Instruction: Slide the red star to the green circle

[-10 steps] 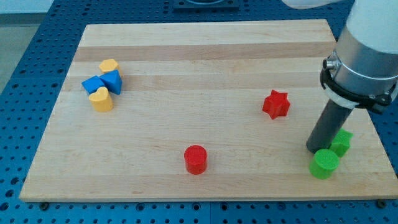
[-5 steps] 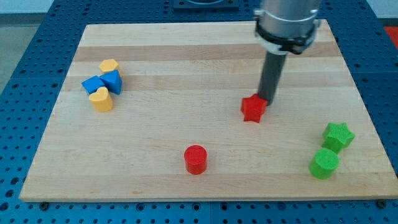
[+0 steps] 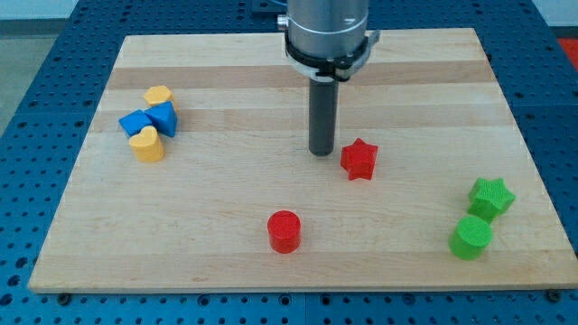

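Red star (image 3: pixel 358 160) sits just right of my tip (image 3: pixel 321 153).

Arm body (image 3: pixel 327 32) cut off by the view's top edge; only the lower collar and rod show. It covers part of the bench (image 3: pixel 271 253) far edge behind it. Blue blocks (image 3: pixel 152 118) in the left cluster overlap each other and the two yellow ones (image 3: pixel 147 143), so exact blue shapes can't be made out. My tip (image 3: pixel 322 153) doesn't touch the red star (image 3: pixel 358 160); they sit just beside each other.
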Robot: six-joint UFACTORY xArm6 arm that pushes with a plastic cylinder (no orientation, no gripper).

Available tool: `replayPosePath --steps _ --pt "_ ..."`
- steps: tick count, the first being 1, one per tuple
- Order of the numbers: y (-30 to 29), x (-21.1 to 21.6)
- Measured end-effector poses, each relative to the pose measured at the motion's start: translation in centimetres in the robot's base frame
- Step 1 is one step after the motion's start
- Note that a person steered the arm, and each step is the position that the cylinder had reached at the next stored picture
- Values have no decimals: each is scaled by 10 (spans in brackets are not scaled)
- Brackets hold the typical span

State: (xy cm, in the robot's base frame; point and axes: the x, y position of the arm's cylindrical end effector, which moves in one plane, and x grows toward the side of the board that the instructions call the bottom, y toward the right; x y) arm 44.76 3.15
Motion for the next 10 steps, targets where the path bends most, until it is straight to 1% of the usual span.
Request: replayPosePath --steps 1,2,3,4,5,6,7,8,9,10 --pt "32 1" --pt "63 12" --pt "97 30" --pt "132 57" --pt "138 65" --pt "112 49" --pt "77 21" --pt "46 9" --pt "36 29" --pt "36 39"
